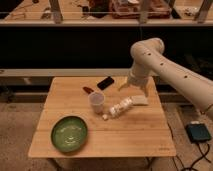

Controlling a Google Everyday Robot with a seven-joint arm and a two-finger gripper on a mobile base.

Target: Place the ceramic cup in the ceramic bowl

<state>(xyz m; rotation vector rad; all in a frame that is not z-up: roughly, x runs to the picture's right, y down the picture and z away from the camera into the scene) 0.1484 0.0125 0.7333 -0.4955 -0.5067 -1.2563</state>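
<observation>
Over the far side of the wooden table point(135, 135) the hand point(134, 90) hangs wide, cup point(96, 102) near bowl point(69, 133).

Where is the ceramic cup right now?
In the camera view the ceramic cup stands near the middle of the table, behind and right of the green bowl, a lying bottle just right of it. The gripper hangs beyond the bottle.

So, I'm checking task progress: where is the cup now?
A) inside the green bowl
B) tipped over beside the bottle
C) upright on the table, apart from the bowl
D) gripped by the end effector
C: the cup stands upright on the table, apart from the green bowl, while the end effector is away from it, near the bottle.
</observation>
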